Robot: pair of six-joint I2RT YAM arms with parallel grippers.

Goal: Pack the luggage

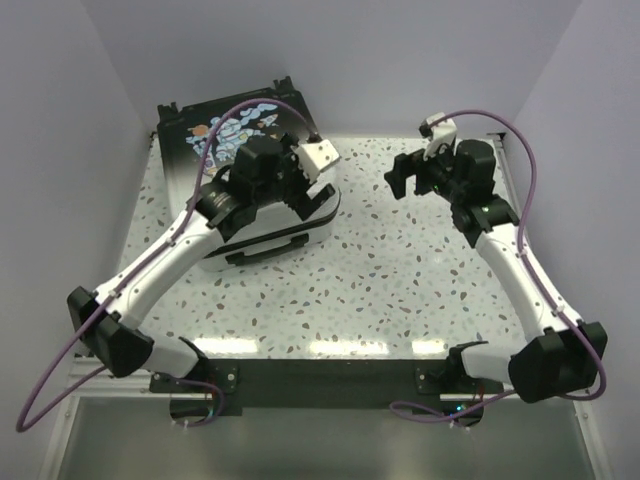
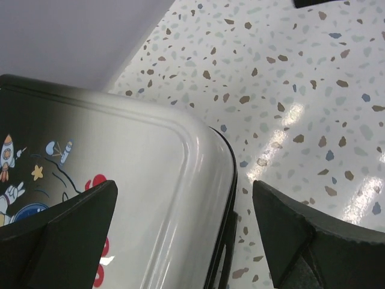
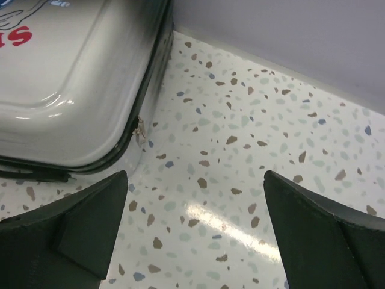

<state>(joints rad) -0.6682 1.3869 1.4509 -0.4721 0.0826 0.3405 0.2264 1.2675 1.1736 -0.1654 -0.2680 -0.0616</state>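
The luggage (image 1: 232, 128) lies flat and closed at the back left of the table, its shell fading from black with the astronaut print to white at the near end. My left gripper (image 1: 308, 195) hovers open over its white right corner. In the left wrist view the left gripper (image 2: 184, 192) straddles the shell's edge (image 2: 180, 180), with the red lettering by one finger. My right gripper (image 1: 408, 180) is open to the right of the luggage. In the right wrist view the right gripper (image 3: 195, 177) has only bare table between its fingers, and the luggage (image 3: 66, 78) corner lies just beyond.
A speckled terrazzo table (image 1: 400, 280) is enclosed by pale walls at the back and both sides. A black carry handle (image 1: 265, 250) runs along the luggage's near edge. A small torn scrap (image 3: 141, 129) sticks out at the corner seam.
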